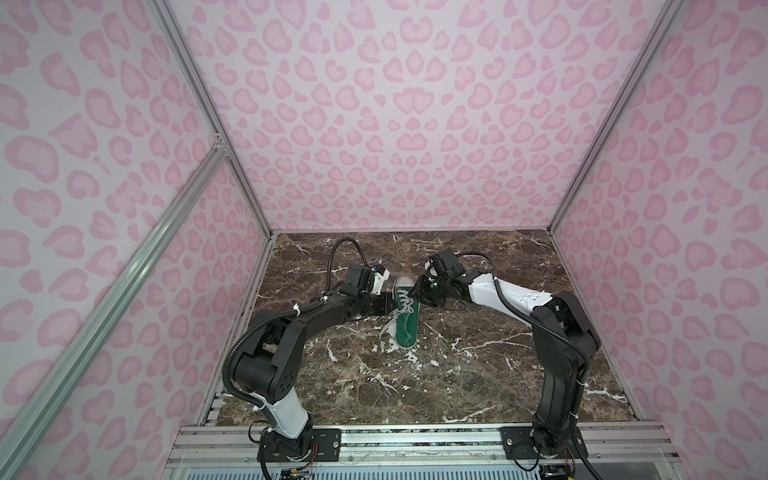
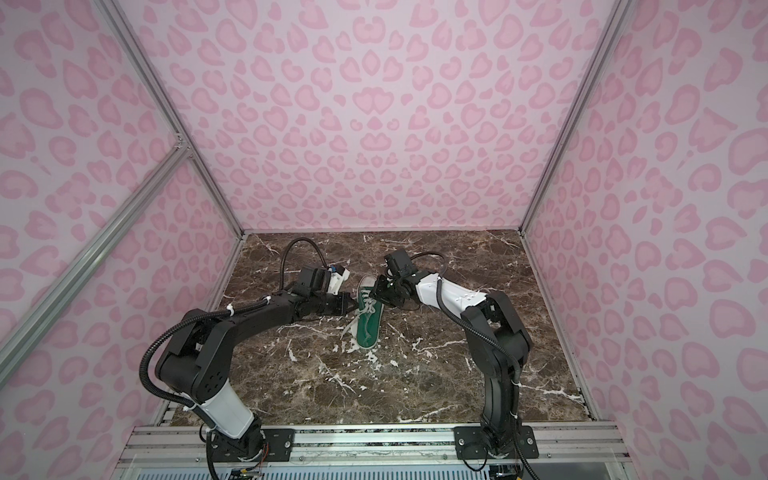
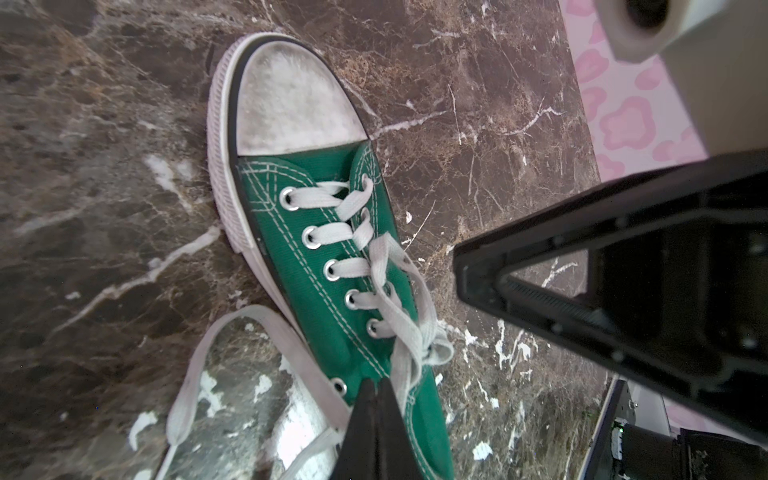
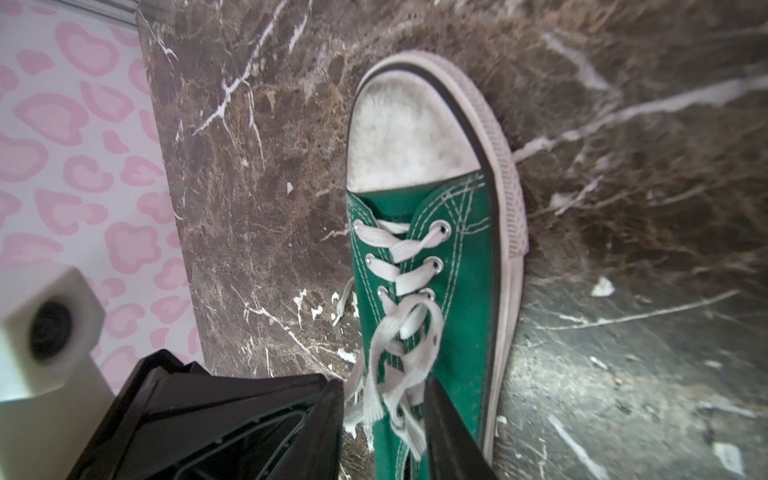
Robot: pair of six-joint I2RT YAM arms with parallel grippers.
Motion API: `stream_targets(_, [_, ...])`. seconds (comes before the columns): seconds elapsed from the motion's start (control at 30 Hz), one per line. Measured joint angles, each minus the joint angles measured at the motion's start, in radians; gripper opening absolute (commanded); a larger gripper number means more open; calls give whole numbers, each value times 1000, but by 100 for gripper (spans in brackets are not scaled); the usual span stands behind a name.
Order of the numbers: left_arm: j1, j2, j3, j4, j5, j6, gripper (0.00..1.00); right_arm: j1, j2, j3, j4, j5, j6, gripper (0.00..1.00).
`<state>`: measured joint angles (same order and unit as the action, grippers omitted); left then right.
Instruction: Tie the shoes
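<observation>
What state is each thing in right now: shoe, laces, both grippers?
sneaker: upright on its sole, toe toward the back wall.
laces: threaded, loosely crossed, no finished bow; one loop trailing on the table.
left gripper: shut, at the sneaker's side; whether it pinches a lace is unclear.
right gripper: open, jaws straddling the loose laces.

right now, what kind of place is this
Probably a robot test cell: pink patterned walls, aluminium frame, marble-look tabletop, left arm and right arm bolted to a front rail, one green sneaker.
</observation>
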<state>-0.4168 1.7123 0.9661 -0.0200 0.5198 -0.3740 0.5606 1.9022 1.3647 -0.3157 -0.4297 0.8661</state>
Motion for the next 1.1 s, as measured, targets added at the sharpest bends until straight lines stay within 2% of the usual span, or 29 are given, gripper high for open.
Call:
stream_targets(0.43, [-1,0,-12,29,0,-10,3,49,103,172,-163,4,-115,29])
stream_targets(0.77, [-2,0,-13,36,0,-10,3,61,157,201,-203,3,-144,26])
stream_targets(1.1, [-2,0,-13,37,0,-11,3,53,151,187,-183,3,-140,3])
